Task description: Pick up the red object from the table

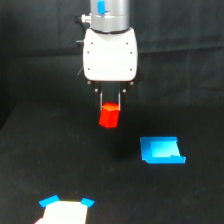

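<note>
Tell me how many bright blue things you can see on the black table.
2. One blue rectangle lies toward the exterior view's right, below and right of the red object. The other is blue trim on a whitish item cut off by the bottom edge; more may be hidden there.

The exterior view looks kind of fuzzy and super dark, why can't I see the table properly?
In the exterior view, the black table blends into the black backdrop, so its edge vanishes. The whole picture is soft. The red object, the blue rectangle and the white gripper glow brightly, their edges blurred.
</note>
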